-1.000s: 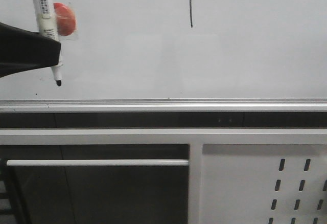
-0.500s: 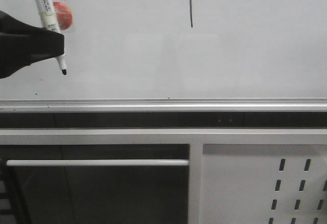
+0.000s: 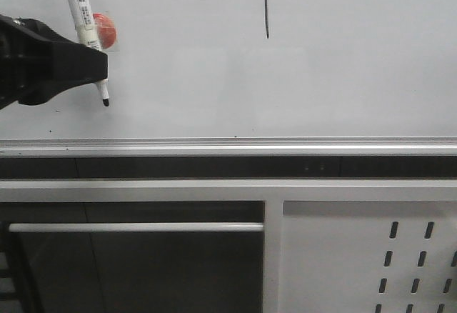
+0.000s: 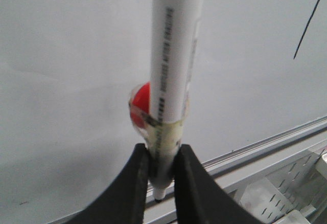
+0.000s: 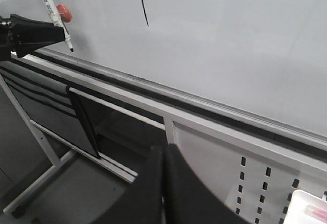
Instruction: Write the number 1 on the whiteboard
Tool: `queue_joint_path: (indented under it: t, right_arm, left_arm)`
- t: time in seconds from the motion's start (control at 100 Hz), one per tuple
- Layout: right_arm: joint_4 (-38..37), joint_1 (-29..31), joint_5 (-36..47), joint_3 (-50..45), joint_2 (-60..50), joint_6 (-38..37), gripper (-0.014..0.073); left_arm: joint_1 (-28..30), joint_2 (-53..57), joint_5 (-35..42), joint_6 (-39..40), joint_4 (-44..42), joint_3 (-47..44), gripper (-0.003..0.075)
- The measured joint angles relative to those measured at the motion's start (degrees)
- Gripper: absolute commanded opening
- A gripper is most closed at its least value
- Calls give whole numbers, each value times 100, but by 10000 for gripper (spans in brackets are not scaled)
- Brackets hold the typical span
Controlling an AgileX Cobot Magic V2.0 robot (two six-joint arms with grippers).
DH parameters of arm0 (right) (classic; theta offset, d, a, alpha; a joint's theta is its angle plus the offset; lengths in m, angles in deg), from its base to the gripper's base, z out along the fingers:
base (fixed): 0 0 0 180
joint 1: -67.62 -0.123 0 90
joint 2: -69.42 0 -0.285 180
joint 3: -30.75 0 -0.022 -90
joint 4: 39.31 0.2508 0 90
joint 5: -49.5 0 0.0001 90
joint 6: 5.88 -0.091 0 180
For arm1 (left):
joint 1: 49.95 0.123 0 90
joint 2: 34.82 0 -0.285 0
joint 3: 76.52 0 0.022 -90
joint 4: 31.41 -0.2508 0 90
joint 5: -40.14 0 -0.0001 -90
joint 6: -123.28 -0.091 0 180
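Left gripper (image 3: pixel 84 57), clamped on marker (image 3: pixel 84 14), has shifted right w/ tip off whiteboard (image 3: pixel 343 77), number 1 (image 3: pixel 267 6) prob. done; right gripper (image 5: pixel 162 155) pressed together, empty.

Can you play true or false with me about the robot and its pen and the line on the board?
1. The left gripper holds the marker pen. True.
2. The pen tip is touching the number 1. False: the stroke is far to the right of the tip.
3. The right gripper holds a pen too. False: its fingers are shut with nothing between them.
4. A red thing is attached to the pen. True.
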Motion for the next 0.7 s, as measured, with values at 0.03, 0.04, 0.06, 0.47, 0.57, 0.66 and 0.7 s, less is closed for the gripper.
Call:
queue_joint_path:
  t: [0.03,0.04,0.06,0.47,0.57,0.66,0.7]
  right_arm:
    - [0,0,0,0,0,0,-71]
    - [0,0,0,0,0,0,-71]
    - [0,0,0,0,0,0,-71]
    - [0,0,0,0,0,0,-71]
    - [0,0,0,0,0,0,-71]
    - [0,0,0,0,0,0,-71]
    - [0,0,0,0,0,0,-71]
  left_arm:
    - [0,-12,-20,14,0,15,-18]
    - [0,-12,-32,13,0,15,-18]
    - [0,-12,-30,24,0,27,-18]
    - [-151,-98,-503,56,-127,127,-18]
    - [-151,-120,-631,104,-127,193,-18]
    - [-151,-119,-772,128,-127,315,-18]
    - [-151,-119,-870,128,-127,375,-18]
